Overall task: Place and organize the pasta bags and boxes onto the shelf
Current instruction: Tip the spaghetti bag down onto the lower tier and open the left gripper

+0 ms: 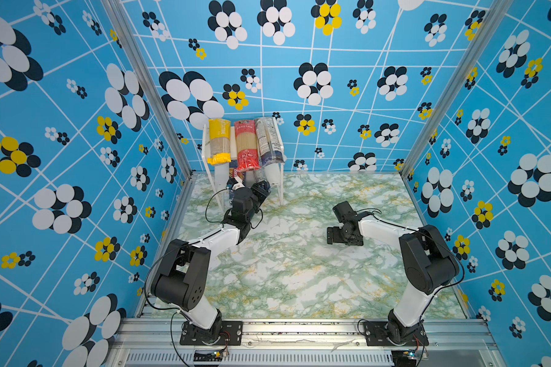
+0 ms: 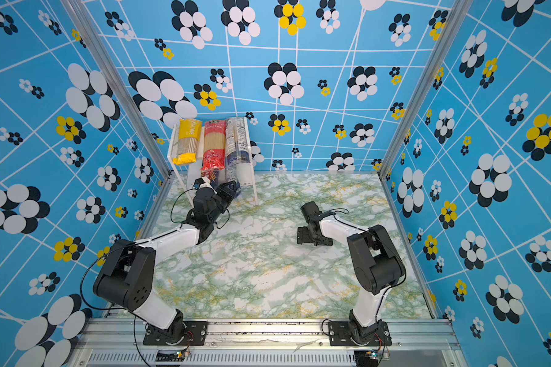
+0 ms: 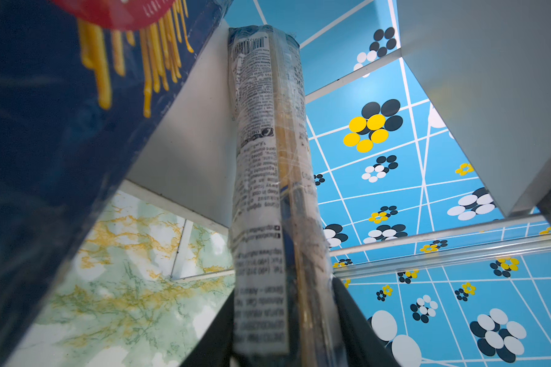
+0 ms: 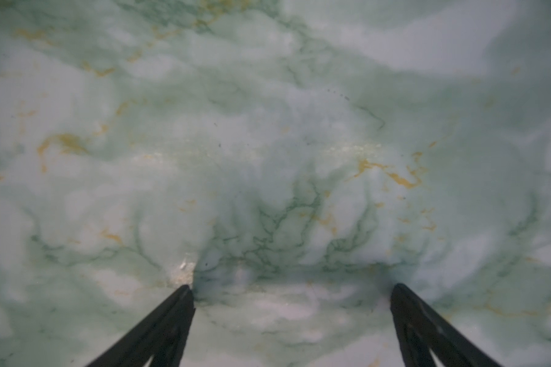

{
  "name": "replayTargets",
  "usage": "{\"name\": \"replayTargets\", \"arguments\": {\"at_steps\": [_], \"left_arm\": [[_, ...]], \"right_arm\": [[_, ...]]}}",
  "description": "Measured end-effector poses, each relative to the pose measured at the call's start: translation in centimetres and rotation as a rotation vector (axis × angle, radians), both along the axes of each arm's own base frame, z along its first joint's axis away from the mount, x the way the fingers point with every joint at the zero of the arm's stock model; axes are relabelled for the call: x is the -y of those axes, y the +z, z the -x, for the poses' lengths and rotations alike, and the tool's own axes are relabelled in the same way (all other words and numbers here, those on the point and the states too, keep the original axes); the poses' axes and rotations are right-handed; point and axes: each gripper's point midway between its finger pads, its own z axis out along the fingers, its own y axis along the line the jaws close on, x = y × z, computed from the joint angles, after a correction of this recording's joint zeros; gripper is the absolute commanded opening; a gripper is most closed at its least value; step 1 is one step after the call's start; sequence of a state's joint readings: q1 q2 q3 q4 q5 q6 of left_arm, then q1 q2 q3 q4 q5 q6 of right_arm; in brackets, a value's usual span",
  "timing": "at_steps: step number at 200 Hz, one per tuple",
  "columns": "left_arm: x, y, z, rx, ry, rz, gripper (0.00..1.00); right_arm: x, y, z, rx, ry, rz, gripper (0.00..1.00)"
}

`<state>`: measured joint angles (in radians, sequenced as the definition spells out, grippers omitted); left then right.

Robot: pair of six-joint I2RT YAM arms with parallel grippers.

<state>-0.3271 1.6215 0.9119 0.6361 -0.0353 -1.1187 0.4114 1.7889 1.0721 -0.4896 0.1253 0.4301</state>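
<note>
At eleven o'clock on the table (image 1: 299, 273), against the back wall (image 1: 379, 105), the shelf (image 1: 205, 149) holds all five packs in view. Three lie side by side on its top board, their lengths running from twelve to six. The yellow bag (image 1: 219, 141) is on the nine o'clock side, the red bag (image 1: 246, 146) in the middle and the top clear bag (image 1: 268, 139) on the three o'clock side. All three stick out a little past the board's six o'clock edge.

The lower board is mostly hidden in both top views. On it the blue box (image 3: 45, 143) lies toward nine o'clock. The low clear bag (image 3: 268, 190) lies just beside the box toward three, its far end deep under the top board.

The left gripper (image 3: 283, 305) is at the shelf's six o'clock side with this bag's near end between its fingers (image 3: 357, 317). Both fingers sit close against the wrapper, and they grip it. The left arm (image 1: 217, 238) stretches to it from a base at seven o'clock.

The right gripper (image 4: 291, 289) is well apart, toward the table's three o'clock side. It points down with its jaws spread wide, nothing between them and the tips near the marbled top.
</note>
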Motion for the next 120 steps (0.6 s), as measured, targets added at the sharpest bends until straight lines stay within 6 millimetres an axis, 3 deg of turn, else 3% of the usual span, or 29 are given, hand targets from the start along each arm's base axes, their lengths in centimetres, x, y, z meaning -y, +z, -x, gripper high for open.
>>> {"name": "replayTargets", "arguments": {"at_steps": [11, 35, 61, 120], "left_arm": [[0.0, -0.1, 0.0, -0.002, 0.0, 0.0, 0.49], [0.0, 0.4, -0.1, 0.018, 0.0, 0.014, 0.55], [0.1, 1.5, -0.2, 0.06, -0.001, 0.028, 0.56], [0.1, 1.7, -0.3, 0.067, -0.001, 0.031, 0.57]], "right_arm": [[0.0, 0.0, 0.0, 0.0, 0.0, 0.0, 0.99], [0.0, 0.0, 0.0, 0.0, 0.0, 0.0, 0.99], [0.0, 0.0, 0.0, 0.0, 0.0, 0.0, 0.99], [0.0, 0.0, 0.0, 0.0, 0.0, 0.0, 0.99]]}}
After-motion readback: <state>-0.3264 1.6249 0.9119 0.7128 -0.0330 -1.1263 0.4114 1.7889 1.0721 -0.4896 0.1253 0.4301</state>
